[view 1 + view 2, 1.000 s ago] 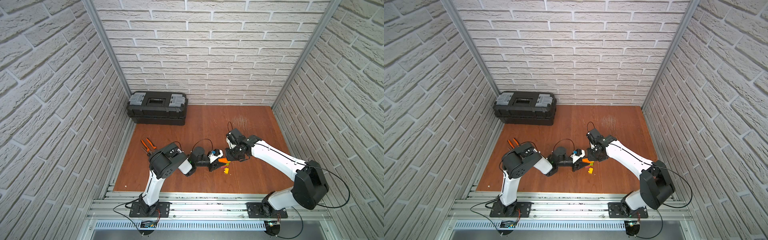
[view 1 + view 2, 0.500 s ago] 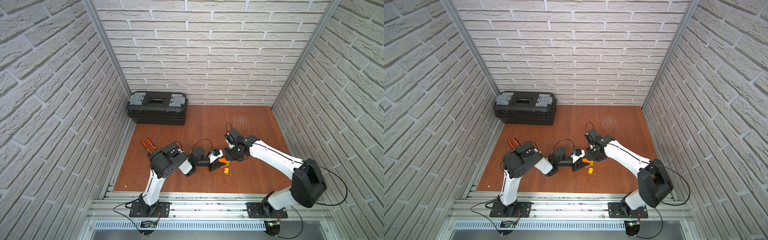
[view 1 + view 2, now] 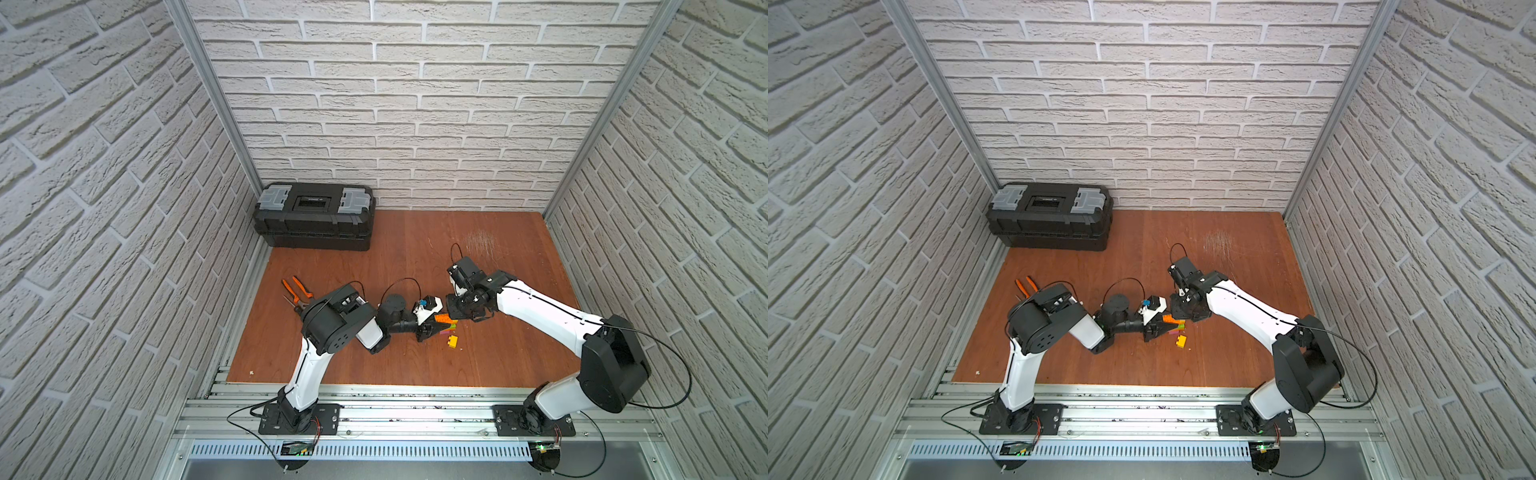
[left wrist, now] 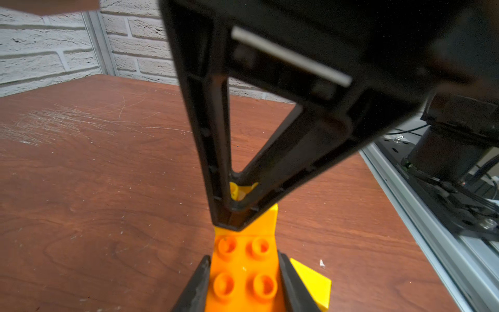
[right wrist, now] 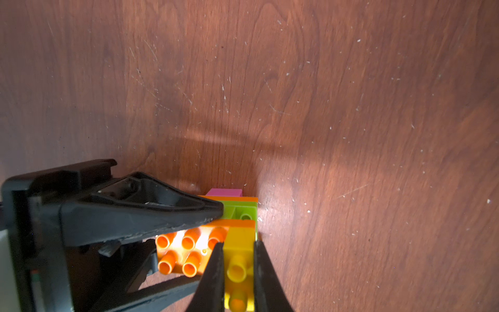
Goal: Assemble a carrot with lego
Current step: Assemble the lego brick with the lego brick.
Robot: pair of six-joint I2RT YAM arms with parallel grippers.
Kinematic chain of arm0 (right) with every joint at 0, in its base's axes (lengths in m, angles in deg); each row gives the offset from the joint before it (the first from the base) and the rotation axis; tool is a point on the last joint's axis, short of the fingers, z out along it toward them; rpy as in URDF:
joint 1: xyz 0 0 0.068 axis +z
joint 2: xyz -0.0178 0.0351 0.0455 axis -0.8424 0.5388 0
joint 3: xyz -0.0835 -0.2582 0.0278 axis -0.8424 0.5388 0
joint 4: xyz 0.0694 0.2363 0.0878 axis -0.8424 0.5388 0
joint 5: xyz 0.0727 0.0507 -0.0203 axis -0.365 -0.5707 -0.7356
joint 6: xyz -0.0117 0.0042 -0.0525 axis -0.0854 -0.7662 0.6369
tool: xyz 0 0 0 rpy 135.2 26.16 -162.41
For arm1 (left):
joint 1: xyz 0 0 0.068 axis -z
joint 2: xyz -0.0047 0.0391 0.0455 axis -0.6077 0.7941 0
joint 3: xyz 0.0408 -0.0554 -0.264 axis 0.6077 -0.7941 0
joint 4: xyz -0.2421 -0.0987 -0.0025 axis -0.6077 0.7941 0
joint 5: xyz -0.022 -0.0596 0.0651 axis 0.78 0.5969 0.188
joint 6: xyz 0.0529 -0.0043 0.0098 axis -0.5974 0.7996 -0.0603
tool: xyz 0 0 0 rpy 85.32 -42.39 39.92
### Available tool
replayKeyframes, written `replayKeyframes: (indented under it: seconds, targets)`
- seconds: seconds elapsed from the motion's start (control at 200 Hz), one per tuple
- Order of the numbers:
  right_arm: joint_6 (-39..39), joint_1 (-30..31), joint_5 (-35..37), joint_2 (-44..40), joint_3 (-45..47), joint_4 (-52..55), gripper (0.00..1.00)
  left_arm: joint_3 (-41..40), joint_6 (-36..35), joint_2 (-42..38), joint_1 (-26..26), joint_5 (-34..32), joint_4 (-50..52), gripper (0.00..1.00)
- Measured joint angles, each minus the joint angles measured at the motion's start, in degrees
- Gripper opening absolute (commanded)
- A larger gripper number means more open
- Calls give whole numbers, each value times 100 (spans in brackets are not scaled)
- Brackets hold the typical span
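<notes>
Left claw (image 4: 243, 270): we see it clenched on the carrot (image 3: 444, 322), at its orange end, mid desk (image 3: 415, 257)
Right claw (image 5: 239, 250): grasping a yellow brick (image 5: 239, 266) that touches the carrot

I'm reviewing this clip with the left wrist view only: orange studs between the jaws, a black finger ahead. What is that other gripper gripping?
Observer: The right gripper is shut on a yellow brick that touches the orange brick.
Operator: Anything behind the orange?
Observer: A lime green brick, another orange layer, then a pink brick at the far end.
Operator: Any tools lying about?
Observer: Yes, orange-handled pliers lie beside the left arm, partly hidden by it.
</notes>
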Motion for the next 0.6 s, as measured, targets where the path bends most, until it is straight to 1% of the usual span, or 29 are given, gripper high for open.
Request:
replayKeyframes:
  seconds: [0.05,0.13,0.27,0.38,0.46,0.58,0.6]
  targets:
    - [0,0,0,9,0,-13,4,-7,22,11,-4,-4,-35,0]
    - [0,0,-4,26,-15,-20,12,-15,39,20,-11,-9,-70,0]
    - [0,0,-44,98,-44,-22,34,-17,57,24,-17,-2,-76,0]
    - [0,-11,0,186,-105,-42,44,-33,81,24,-26,-13,-94,0]
    - [4,-13,63,181,-138,50,49,-37,76,24,-26,-4,-96,0]
    - [11,-9,66,179,-232,254,52,-35,33,24,-22,2,-90,0]
    - [15,0,39,179,-260,308,53,-33,28,24,-17,0,-87,2]
